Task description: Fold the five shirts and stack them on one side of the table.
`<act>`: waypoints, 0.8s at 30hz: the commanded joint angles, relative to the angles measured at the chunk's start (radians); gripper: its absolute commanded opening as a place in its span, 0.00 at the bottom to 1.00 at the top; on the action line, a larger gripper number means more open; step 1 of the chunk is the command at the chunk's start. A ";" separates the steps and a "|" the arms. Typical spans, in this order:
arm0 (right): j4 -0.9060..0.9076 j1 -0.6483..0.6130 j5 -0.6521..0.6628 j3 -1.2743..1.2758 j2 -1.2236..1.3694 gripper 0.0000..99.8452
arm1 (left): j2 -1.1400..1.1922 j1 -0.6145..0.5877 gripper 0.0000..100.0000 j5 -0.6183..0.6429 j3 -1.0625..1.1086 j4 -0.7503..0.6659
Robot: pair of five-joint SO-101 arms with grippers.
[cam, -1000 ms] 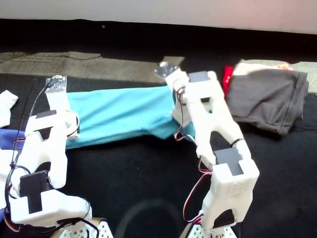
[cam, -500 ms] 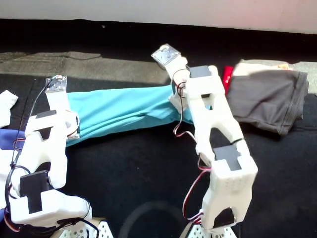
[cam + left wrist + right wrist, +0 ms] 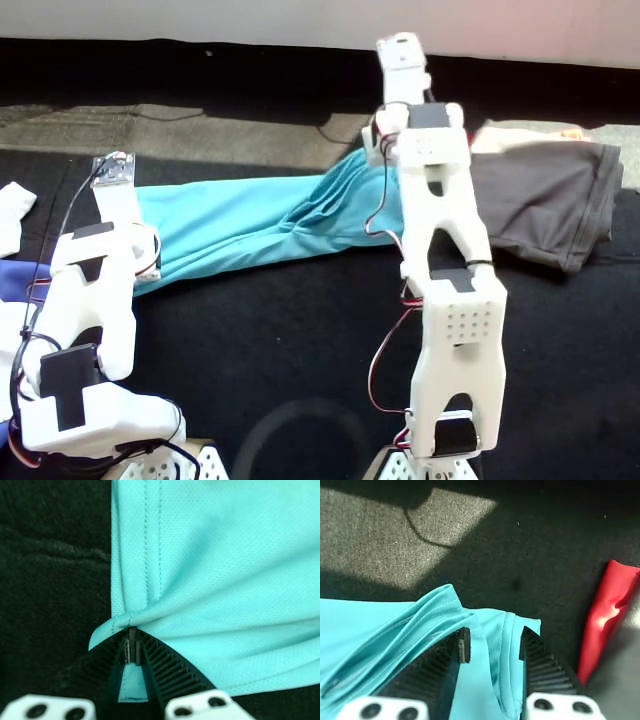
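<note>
The teal shirt (image 3: 250, 225) lies across the middle of the black felt-covered table (image 3: 280, 350), stretched out long between the two arms, but slack and rumpled at the right end. The left gripper (image 3: 131, 640) is pinched tight on the shirt's stitched edge, ribbed pads nearly meeting, and the fine mesh knit puckers into a small curl right where they bite. Over at the other end, the right gripper (image 3: 493, 642) has its fingers partly apart with the hemmed cloth lying between them; it is not gripping the cloth. Seen from above, soft pleats fan out from that end, so the fabric is being gathered there. Just beyond it, on the right side of the table, sits the stack: a dark grey shirt (image 3: 540, 200), limp and matte, folded over a bright red garment (image 3: 605, 610) peeking out at its edge. At the left edge wait a white garment (image 3: 12, 215) and a blue garment (image 3: 15, 280).
</note>
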 commanded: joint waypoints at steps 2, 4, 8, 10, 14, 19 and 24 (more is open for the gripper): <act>0.176 0.010 -0.014 -0.159 -0.005 0.17 | -0.015 0.016 0.01 0.003 0.004 -0.012; 0.240 0.010 -0.011 -0.194 -0.002 0.15 | -0.015 0.016 0.01 0.003 0.004 -0.012; 0.326 -0.021 0.095 -0.200 -0.001 0.01 | -0.015 0.016 0.01 0.003 0.004 -0.012; 0.381 -0.064 0.143 -0.200 -0.001 0.01 | -0.015 0.016 0.01 0.003 0.004 -0.012; 0.473 -0.185 0.201 -0.199 0.001 0.01 | -0.015 0.016 0.01 0.003 0.004 -0.012; 0.481 -0.220 0.213 -0.189 0.064 0.01 | -0.015 0.016 0.01 0.003 0.004 -0.012; 0.469 -0.220 0.213 -0.200 0.177 0.01 | -0.015 0.016 0.01 0.003 0.004 -0.012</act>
